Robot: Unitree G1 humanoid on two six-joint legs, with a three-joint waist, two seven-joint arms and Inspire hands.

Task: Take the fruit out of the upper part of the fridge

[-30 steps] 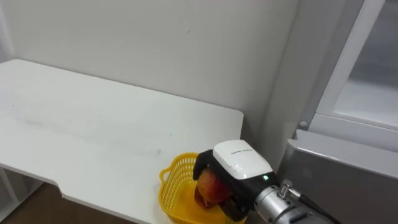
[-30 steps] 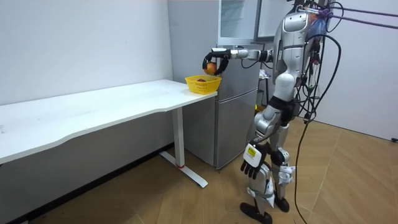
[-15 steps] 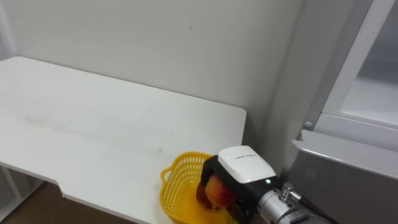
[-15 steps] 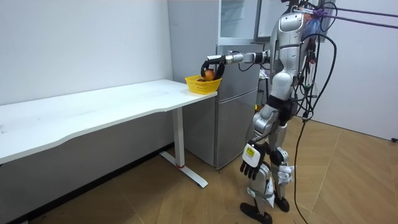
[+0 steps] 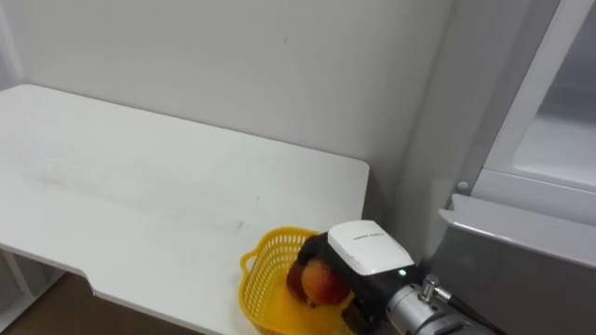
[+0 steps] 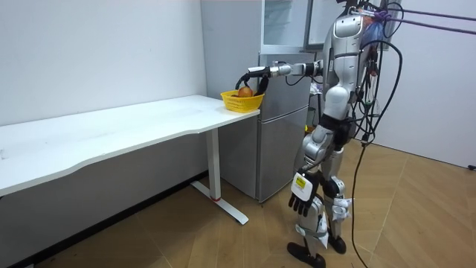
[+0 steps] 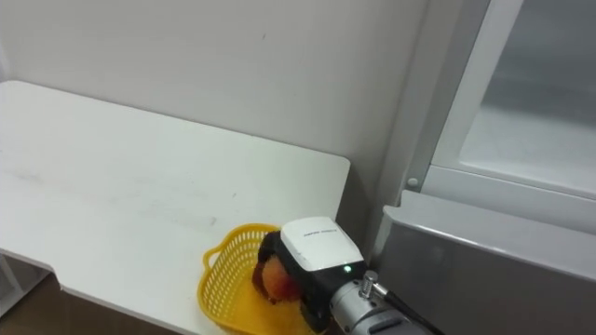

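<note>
Lower centre: right hand (image 5: 365, 253) curls round red-orange round fruit (image 5: 315, 281), low inside yellow plastic basket (image 5: 261, 272) on white table (image 5: 140, 195) corner. Left hand (image 6: 300, 199) hangs slack. Seat fruit on basket floor, then uncurl slowly.

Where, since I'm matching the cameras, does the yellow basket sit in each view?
Left eye view: basket at bottom centre.
Right eye view: basket at bottom, left of centre.
Room view: basket upper middle, beside the fridge.
Shared landmark: the end corner of the white table under it; right hand holds a fruit in it.
</note>
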